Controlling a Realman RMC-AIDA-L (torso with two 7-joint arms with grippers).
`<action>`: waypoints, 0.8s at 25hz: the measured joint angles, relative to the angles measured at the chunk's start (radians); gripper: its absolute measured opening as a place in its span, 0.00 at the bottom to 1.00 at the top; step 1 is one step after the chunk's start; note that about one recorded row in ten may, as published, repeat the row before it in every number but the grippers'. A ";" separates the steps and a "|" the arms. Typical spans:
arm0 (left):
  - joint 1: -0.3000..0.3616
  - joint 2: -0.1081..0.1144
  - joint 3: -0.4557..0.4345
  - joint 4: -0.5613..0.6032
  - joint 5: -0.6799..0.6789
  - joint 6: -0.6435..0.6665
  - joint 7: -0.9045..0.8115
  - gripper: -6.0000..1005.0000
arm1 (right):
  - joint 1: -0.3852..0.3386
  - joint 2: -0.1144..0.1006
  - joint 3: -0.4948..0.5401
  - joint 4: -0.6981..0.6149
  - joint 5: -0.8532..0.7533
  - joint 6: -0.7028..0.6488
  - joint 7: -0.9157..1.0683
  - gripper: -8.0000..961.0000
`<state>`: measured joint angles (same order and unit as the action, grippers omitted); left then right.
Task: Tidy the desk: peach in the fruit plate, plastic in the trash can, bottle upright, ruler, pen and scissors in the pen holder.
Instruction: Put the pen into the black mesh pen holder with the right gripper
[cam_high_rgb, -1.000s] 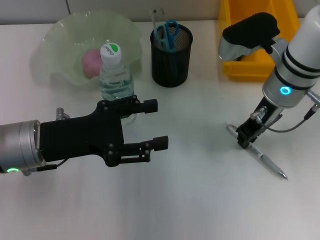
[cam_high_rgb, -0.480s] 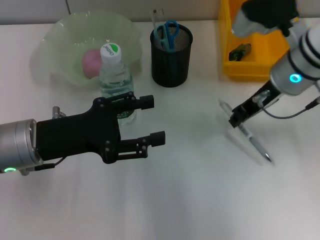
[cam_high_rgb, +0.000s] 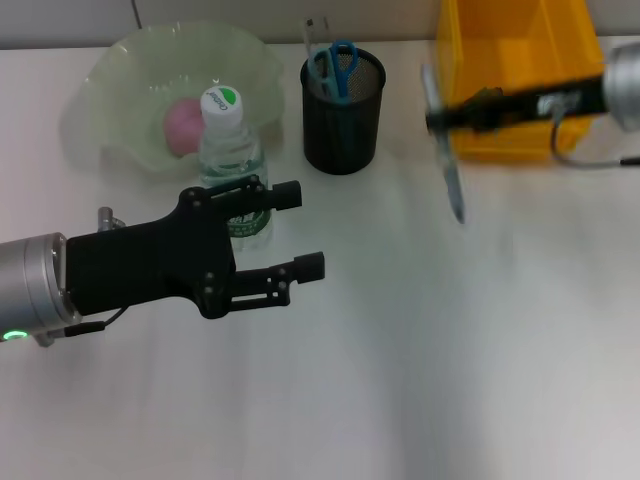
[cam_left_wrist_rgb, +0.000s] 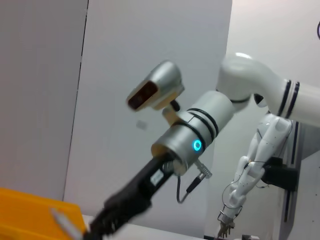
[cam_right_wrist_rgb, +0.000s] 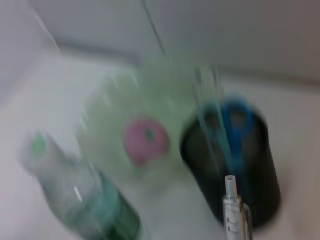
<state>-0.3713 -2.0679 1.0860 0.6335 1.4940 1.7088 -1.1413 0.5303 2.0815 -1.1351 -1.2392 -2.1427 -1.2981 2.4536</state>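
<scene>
Right gripper (cam_high_rgb: 440, 118) has its fingers clamped on the pen (cam_high_rgb: 447, 170), hanging off the surface beside the pen holder (cam_high_rgb: 343, 112), while the left gripper (cam_high_rgb: 300, 230) sits fingers apart by the upright bottle (cam_high_rgb: 230, 160), cap writing unreadable.

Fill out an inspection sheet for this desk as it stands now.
Surface: white table, bare near the front.
Peach: pink, inside the green fruit plate, peach.
Bottle: water bottle upright beside the plate.
Pen holder: black mesh pen holder holding blue scissors and a clear ruler.
Pen: pen lifted off the table, hanging tip down.
Clutter: yellow bin at the back right; contents hidden.
Grippers: left gripper open, empty, in front of the bottle; right gripper shut on the pen in front of the bin.
Cables: grey cable at the right wrist.
Surroundings: wall behind the table.
</scene>
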 joint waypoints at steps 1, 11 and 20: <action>-0.001 -0.001 -0.004 0.000 0.000 0.000 0.000 0.78 | -0.020 0.000 0.065 0.053 0.146 0.028 -0.129 0.20; -0.016 -0.002 -0.009 -0.010 0.000 -0.009 0.000 0.78 | 0.076 0.000 0.207 0.543 0.636 0.150 -0.737 0.21; -0.030 -0.001 -0.011 -0.014 0.000 -0.021 0.000 0.78 | 0.204 0.008 0.196 0.875 0.937 0.188 -1.206 0.21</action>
<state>-0.4012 -2.0692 1.0755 0.6197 1.4940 1.6874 -1.1413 0.7341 2.0898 -0.9386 -0.3644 -1.2057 -1.1105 1.2474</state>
